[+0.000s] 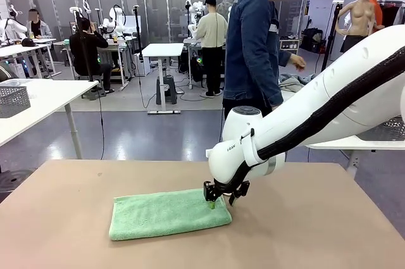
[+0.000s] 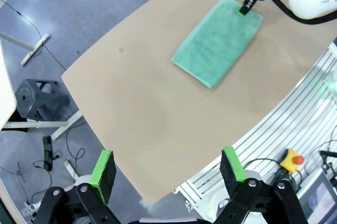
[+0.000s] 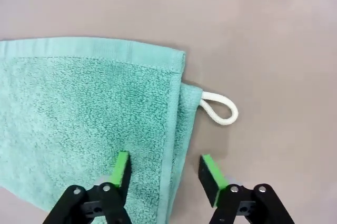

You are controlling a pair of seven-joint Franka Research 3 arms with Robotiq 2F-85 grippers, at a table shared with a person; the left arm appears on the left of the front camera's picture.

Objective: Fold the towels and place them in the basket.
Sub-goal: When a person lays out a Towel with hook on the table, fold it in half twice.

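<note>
Green towel (image 1: 168,214), lower centre of the front view, lies folded on the table (image 1: 316,218). Right gripper (image 3: 166,168), jaws apart, straddles its short edge beside the loop (image 3: 221,110); the pinch should gather both layers. Left gripper (image 2: 167,167) hangs open, empty.

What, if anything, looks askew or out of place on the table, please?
The green towel is folded unevenly: near the right pincer, its lower layer and white loop poke past the top hem.

Towel (image 1: 168,213) flat on table (image 1: 304,218) middle, right gripper (image 1: 216,202) over its right end, person (image 1: 253,47) behind table
</note>
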